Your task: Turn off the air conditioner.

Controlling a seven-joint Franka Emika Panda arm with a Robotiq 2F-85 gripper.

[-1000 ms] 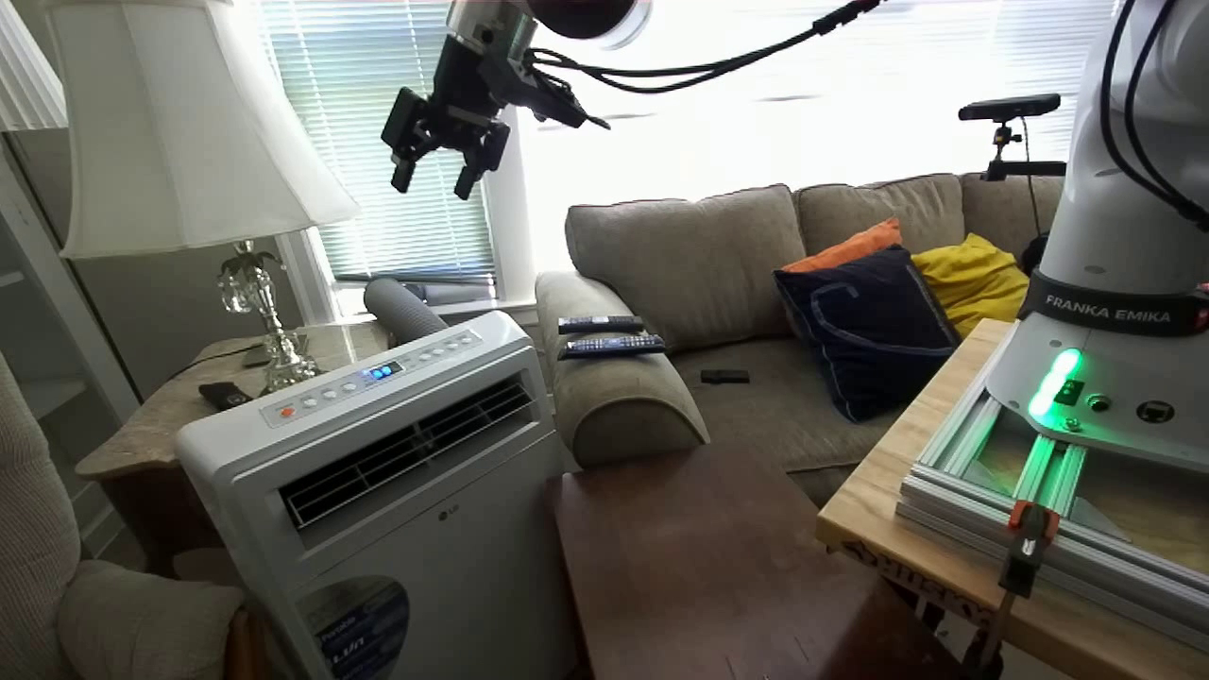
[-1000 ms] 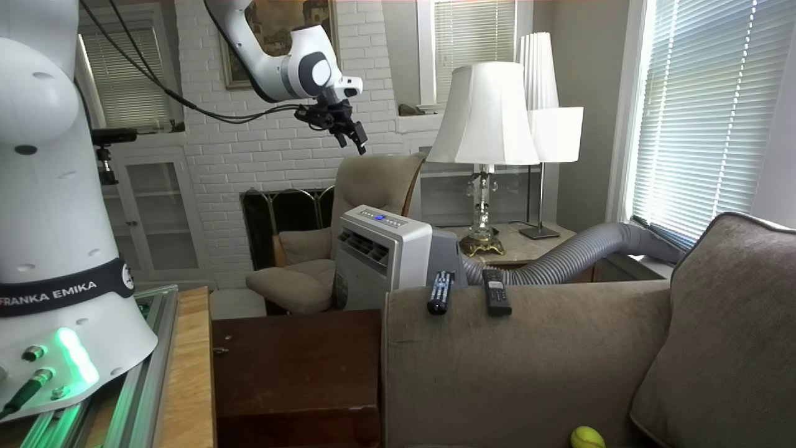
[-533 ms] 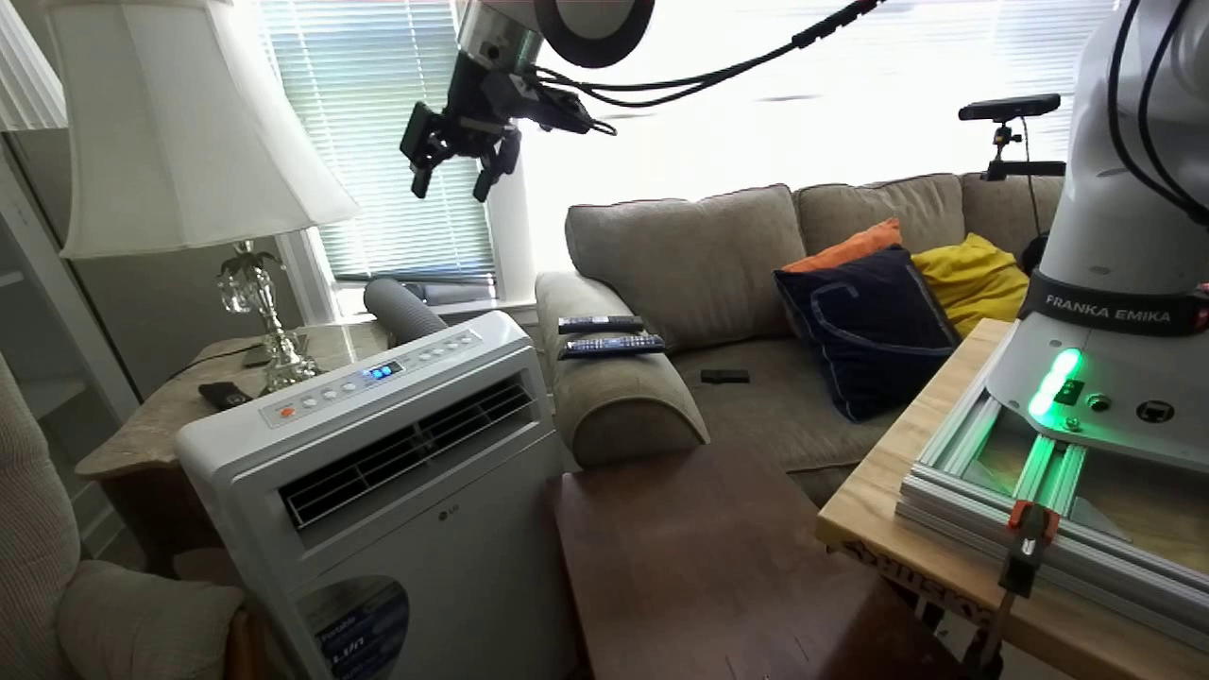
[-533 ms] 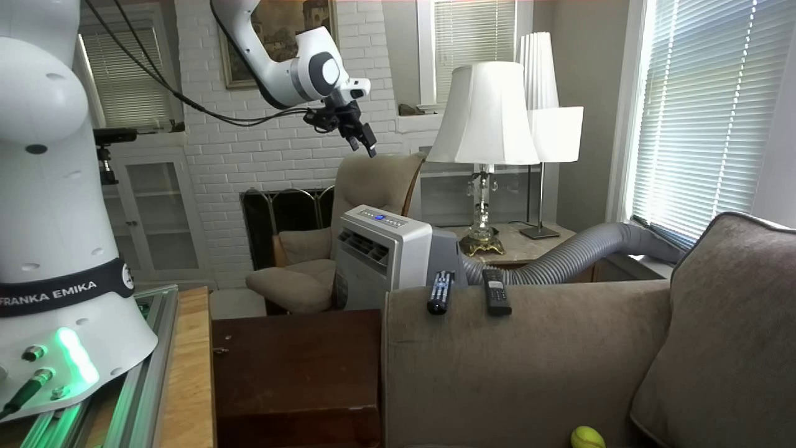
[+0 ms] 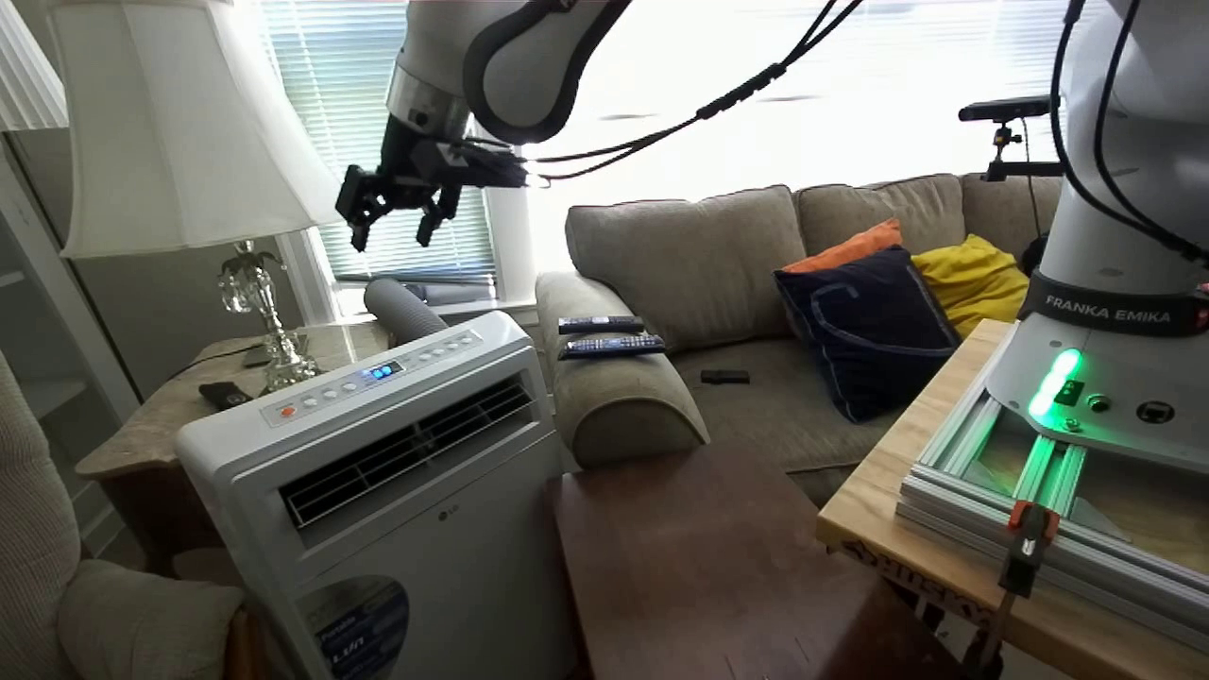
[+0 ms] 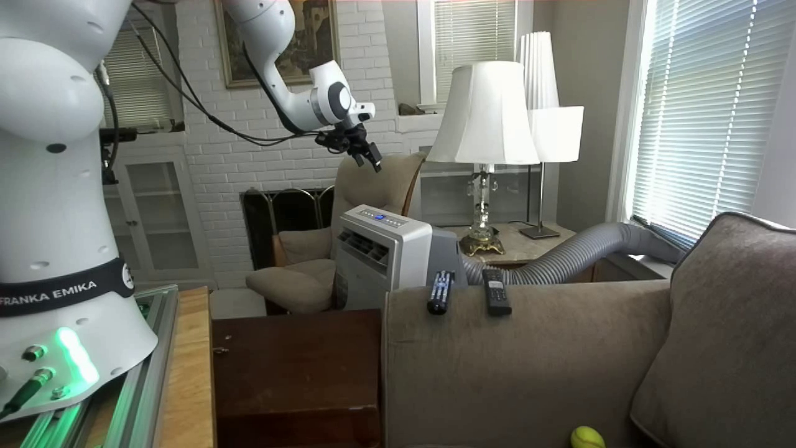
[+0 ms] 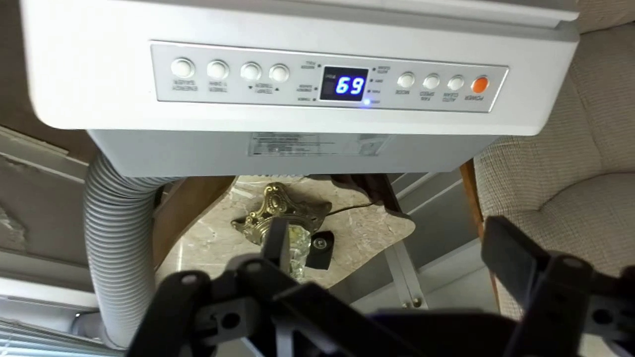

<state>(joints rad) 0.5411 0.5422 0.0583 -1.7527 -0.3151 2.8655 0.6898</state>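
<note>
The white air conditioner stands upright; it also shows in an exterior view. Its top control panel fills the upper part of the wrist view, with labels upside down. The display is lit blue and reads 69. An orange power button sits at the panel's right end there; it also shows in an exterior view. My gripper is open and empty, in the air above the unit and apart from it. Its spread fingers show low in the wrist view; it also shows in an exterior view.
A tall lamp stands on a marble-topped side table behind the unit. A grey hose runs to the window. An armchair and the sofa arm flank the unit. A brown wooden surface lies in front.
My gripper first shifts slightly right, then moves left and down in an exterior view, getting lower over the air conditioner. It stays open. The air conditioner and its lit display look the same.
</note>
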